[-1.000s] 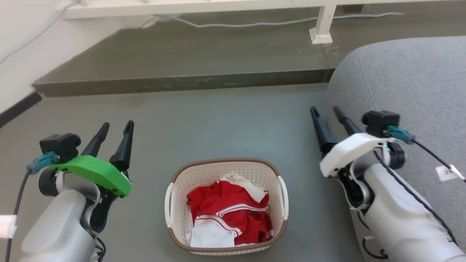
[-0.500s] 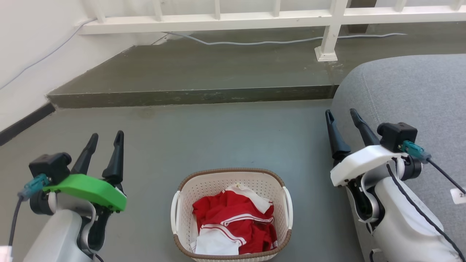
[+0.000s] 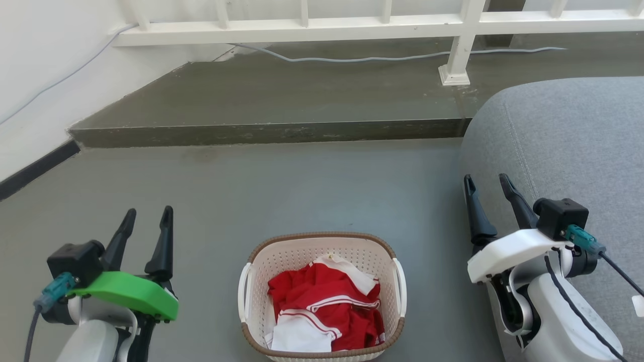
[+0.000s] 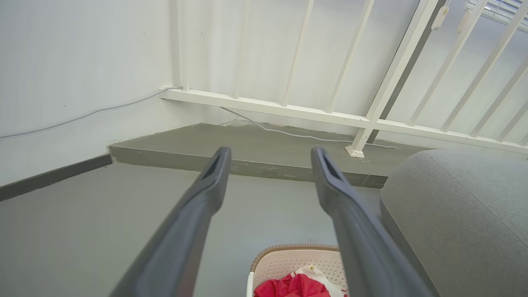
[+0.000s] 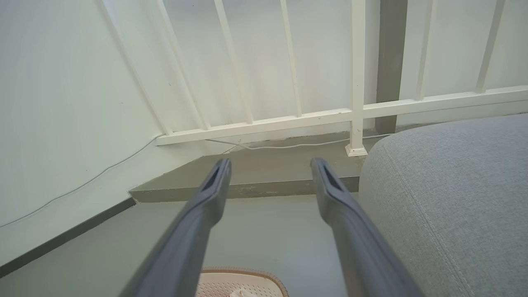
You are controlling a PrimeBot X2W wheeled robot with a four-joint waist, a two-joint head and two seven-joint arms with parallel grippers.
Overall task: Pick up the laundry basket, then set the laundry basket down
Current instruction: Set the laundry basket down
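The laundry basket (image 3: 302, 251), cream-white perforated plastic with a brown rim and white side handles, stands on the grey floor at the bottom middle of the head view, holding red and white clothes (image 3: 324, 306). My left gripper (image 3: 149, 217) hangs open to the basket's left, fingers pointing away, nothing between them. My right gripper (image 3: 487, 182) is open to the basket's right, beside the sofa arm. The basket's far rim (image 4: 295, 248) shows low in the left wrist view between the left gripper (image 4: 270, 153) fingers, and its rim (image 5: 241, 272) peeks at the bottom of the right wrist view under the right gripper (image 5: 270, 165).
A grey sofa arm (image 3: 568, 141) rises at the right, close to my right arm. A raised step (image 3: 271, 131) crosses the floor ahead, with a white railing (image 3: 352, 25) and a cable (image 3: 352, 58) behind it. A white wall (image 3: 40, 75) stands at the left.
The head view has tilted, bringing the railing into sight. Both grippers sit lower in the picture and further back from the step. Both stay open; the basket rests in place.
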